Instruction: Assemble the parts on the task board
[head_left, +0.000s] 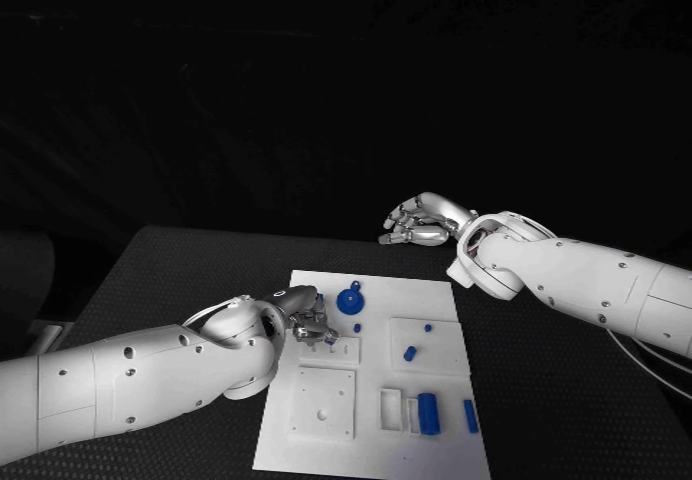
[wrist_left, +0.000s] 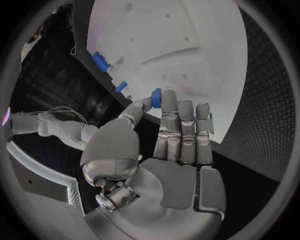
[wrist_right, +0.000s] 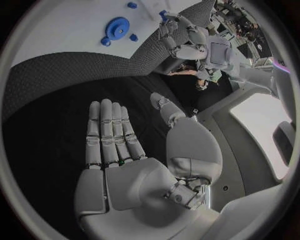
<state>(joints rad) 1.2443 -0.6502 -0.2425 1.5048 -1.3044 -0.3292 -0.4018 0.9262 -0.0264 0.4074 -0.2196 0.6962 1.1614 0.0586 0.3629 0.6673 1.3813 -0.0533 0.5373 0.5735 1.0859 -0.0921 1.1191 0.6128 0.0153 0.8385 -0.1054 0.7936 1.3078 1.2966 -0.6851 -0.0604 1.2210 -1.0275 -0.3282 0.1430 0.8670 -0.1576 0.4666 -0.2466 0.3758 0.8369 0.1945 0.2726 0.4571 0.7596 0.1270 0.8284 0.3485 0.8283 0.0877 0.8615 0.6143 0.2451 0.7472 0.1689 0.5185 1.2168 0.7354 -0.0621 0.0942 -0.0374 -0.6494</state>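
Observation:
The white task board (head_left: 408, 300) lies mid-table. My left hand (head_left: 306, 326) hovers over the board's left part and pinches a small blue part (wrist_left: 156, 98) between thumb and a finger. A blue gear (head_left: 349, 298) stands near the board's far edge, with a small blue peg (head_left: 358, 327) just in front of it. More blue pieces sit to the right: a short peg (head_left: 410, 352), a cylinder (head_left: 428, 408) and a thin bar (head_left: 470, 415). My right hand (head_left: 423, 222) hangs beyond the board's far edge, palm (wrist_right: 134, 185) past the black table's far edge, fingers straight and holding nothing.
A raised white square block (head_left: 323, 402) occupies the board's near left. Black table (head_left: 188, 270) surrounds the board on all sides. My right forearm (head_left: 577, 275) crosses above the table's right side.

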